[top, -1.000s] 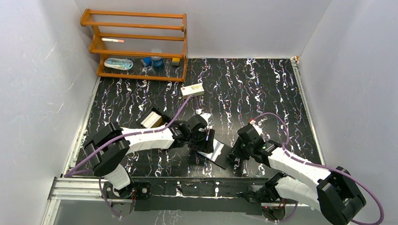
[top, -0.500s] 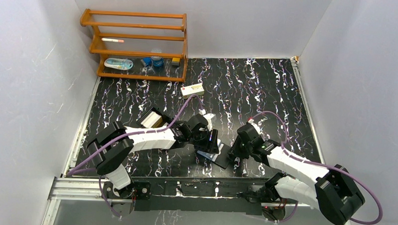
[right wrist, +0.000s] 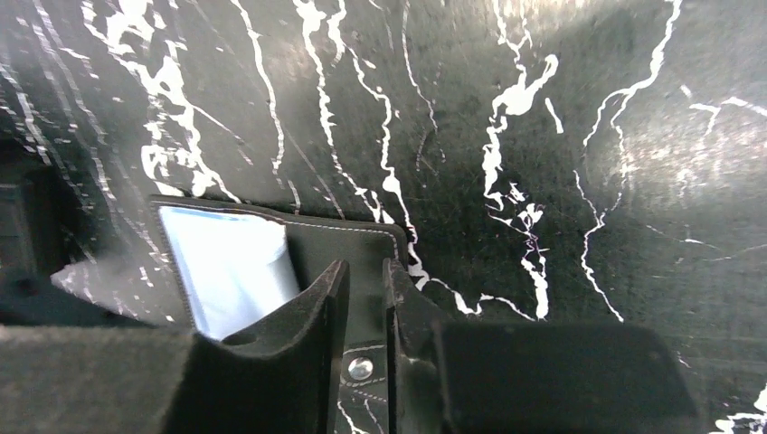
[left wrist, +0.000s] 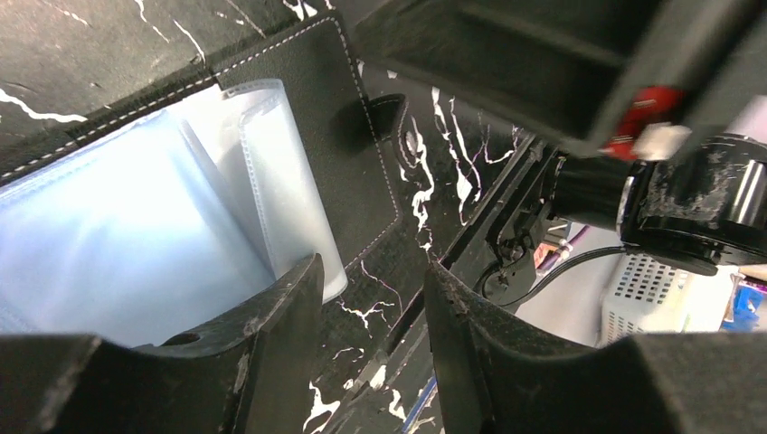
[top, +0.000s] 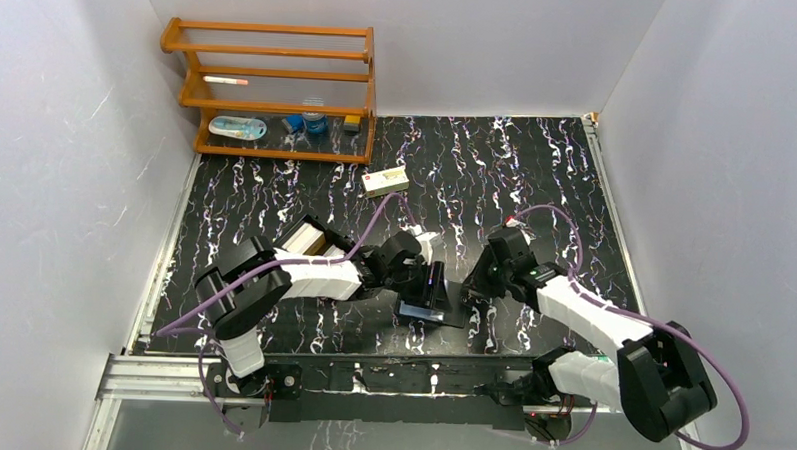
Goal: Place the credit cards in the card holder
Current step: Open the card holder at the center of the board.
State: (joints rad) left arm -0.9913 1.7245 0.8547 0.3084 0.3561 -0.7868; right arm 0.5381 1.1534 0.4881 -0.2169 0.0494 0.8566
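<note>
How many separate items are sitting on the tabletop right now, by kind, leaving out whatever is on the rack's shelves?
card holder: 1
black box: 1
cream carton: 1
wooden rack: 1
Total: 4

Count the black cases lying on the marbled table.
2. A black folding card holder with pale sleeves lies open at the front centre. A black hinged box sits farther left and back. Others may be hidden.
</note>
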